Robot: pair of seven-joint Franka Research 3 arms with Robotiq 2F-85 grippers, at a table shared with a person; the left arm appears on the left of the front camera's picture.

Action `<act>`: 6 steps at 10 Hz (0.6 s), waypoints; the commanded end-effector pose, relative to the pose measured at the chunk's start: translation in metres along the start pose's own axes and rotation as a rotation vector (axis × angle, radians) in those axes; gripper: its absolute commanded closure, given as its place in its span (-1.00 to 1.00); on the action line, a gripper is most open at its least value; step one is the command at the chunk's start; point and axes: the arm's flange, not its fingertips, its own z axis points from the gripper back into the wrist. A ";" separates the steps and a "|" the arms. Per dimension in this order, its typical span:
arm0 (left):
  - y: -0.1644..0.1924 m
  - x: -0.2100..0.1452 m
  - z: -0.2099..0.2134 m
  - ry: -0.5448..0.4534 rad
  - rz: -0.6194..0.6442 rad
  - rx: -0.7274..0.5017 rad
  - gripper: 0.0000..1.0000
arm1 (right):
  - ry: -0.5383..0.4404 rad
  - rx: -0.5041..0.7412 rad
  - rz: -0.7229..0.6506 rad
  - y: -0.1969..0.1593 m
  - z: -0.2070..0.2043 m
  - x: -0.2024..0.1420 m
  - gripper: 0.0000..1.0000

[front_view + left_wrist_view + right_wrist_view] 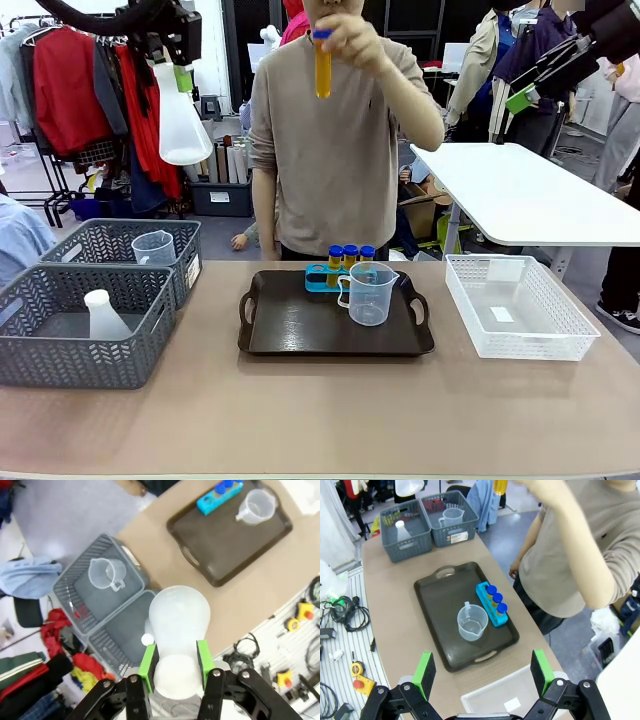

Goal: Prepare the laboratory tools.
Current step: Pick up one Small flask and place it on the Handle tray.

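High over the left end of the table [330,425], left gripper [180,78] clamps the conical flask [183,128] by its neck; right gripper [483,671] hangs wide, empty. Slick neck could slip, dropping it onto the grey baskets [80,345].

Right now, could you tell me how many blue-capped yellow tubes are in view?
4. Three tubes stand in the blue rack on the dark tray; the fourth tube is in the person's raised hand.

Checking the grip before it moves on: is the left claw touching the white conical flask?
Touching. The left wrist view shows both green pads of the left claw pressed against the neck of the conical flask.
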 end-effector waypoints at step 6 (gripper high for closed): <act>-0.006 0.040 -0.066 0.062 -0.190 -0.128 1.00 | -0.010 0.004 0.005 0.000 0.001 0.001 -1.00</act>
